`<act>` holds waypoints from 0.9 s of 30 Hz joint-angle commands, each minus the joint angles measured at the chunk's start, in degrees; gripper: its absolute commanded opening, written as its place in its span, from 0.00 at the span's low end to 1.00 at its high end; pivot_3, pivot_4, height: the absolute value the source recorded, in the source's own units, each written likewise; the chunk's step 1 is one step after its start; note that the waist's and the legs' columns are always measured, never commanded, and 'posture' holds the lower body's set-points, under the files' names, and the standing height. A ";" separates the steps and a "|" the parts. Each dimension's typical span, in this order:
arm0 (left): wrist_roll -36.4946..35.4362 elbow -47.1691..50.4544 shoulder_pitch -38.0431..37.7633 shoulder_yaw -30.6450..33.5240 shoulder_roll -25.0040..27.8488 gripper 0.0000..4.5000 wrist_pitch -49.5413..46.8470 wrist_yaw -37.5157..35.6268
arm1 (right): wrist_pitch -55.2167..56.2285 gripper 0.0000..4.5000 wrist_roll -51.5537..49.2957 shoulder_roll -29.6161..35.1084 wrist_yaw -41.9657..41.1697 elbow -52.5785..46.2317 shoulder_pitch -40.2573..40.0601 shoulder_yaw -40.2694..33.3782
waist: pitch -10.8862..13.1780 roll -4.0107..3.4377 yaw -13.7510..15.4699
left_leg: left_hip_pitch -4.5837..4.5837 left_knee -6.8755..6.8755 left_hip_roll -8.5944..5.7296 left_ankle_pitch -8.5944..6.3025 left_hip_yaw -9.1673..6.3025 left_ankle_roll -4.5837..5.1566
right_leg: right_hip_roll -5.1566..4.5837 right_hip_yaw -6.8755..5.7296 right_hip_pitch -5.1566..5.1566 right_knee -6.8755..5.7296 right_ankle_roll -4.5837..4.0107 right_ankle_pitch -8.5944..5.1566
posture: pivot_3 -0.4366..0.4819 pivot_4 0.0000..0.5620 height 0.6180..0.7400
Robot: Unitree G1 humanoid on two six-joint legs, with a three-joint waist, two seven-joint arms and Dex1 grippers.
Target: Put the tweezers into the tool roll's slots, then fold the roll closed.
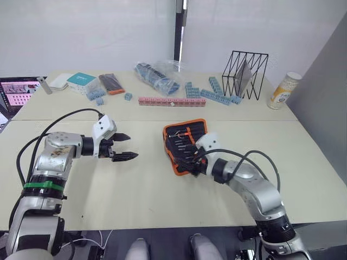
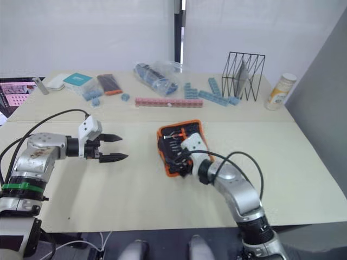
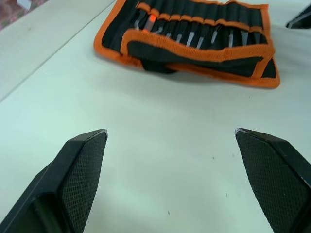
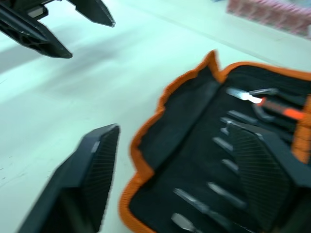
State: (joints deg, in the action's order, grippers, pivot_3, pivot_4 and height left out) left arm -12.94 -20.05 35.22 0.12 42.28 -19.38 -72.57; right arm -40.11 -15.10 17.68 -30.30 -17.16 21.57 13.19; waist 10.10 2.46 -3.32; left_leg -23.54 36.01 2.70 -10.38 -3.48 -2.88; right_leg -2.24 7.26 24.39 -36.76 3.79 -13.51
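No writing is showing legibly. The fabric roll (image 1: 183, 142), orange-bound, is lying half open; both grippers, left (image 1: 123, 147) and right (image 4: 184, 179), are gaping wide, holding nothing.

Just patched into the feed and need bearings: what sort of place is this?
Probably an indoor lab or test workspace: a pale table against plain white walls, strewn with blue building blocks, a black wire rack and a laptop.
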 commanded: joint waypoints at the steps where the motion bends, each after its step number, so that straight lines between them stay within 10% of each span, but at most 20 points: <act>1: -2.29 6.27 -2.06 1.35 0.26 1.00 -2.28 1.33 | -1.12 0.99 0.24 -0.36 -0.11 -0.67 1.62 1.13 | 0.00 0.00 -0.13 | 0.00 0.00 0.00 0.00 0.00 0.00 | 0.00 0.00 0.01 0.00 0.00 0.00 | 0.48 0.27 0.97; 7: -2.53 9.52 -5.04 0.63 0.81 1.00 -6.01 2.90 | 0.31 0.99 3.72 -1.40 1.50 3.96 3.87 3.62 | 0.00 0.00 -0.67 | 0.08 -0.01 0.03 0.00 0.00 0.00 | 0.02 -0.02 0.00 -0.07 -0.02 0.01 | 0.48 0.27 0.97; 21: -0.99 3.64 -1.04 -2.05 -0.11 1.00 -0.84 2.50 | 5.31 0.00 3.91 -4.05 1.14 5.77 3.31 2.60 | 0.00 0.00 -0.65 | 0.07 -0.02 0.02 0.00 0.00 0.00 | 0.02 -0.02 0.00 -0.04 -0.02 0.01 | 0.48 0.27 0.97; 27: 1.10 0.24 1.56 -5.10 -1.26 1.00 3.46 0.65 | 4.58 0.00 3.33 -2.95 -1.47 3.29 2.35 3.31 | 0.00 0.00 -0.58 | 0.06 -0.02 0.02 0.00 0.00 0.00 | 0.02 -0.02 0.00 -0.04 -0.02 0.01 | 0.48 0.27 0.97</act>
State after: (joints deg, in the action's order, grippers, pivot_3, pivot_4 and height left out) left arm -12.63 -19.66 35.10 -4.41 41.14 -18.44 -71.05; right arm -36.26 -10.49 14.24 -30.39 -10.32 24.27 16.95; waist 10.10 2.47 -3.91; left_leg -23.48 35.99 2.73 -10.38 -3.48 -2.88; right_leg -2.21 7.24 24.39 -36.80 3.77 -13.50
